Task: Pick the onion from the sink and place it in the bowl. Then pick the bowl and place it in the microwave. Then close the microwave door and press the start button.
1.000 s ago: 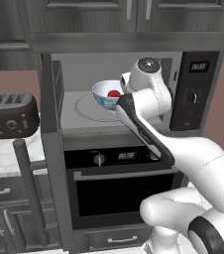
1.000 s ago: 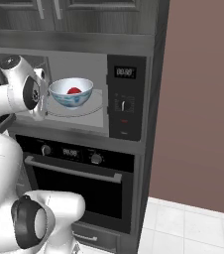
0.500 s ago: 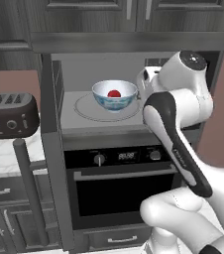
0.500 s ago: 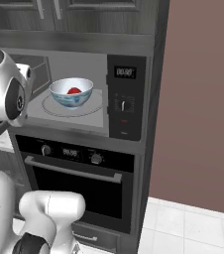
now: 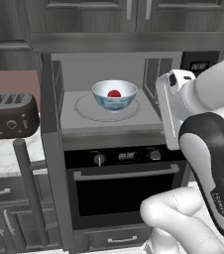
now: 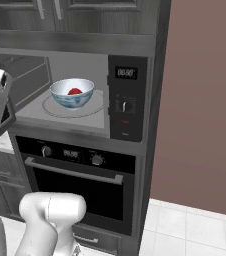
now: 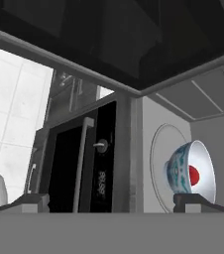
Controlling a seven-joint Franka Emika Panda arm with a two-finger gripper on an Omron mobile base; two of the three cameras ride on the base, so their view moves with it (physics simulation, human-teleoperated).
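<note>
One bowl with one onion in it, sitting inside the open microwave.

The bowl [image 5: 114, 95] stands on the round turntable [image 5: 86, 110] in the microwave [image 6: 127, 100], and the single red onion [image 5: 114, 93] lies inside it. The microwave door [image 5: 52, 149] hangs swung out to the left. One oven [image 5: 126, 186] sits below, and one black toaster [image 5: 10, 116] is on the counter at the left. The gripper [image 7: 109, 204] is outside the cavity; its two fingertips [image 7: 32, 201] stand wide apart, holding and touching nothing.
</note>
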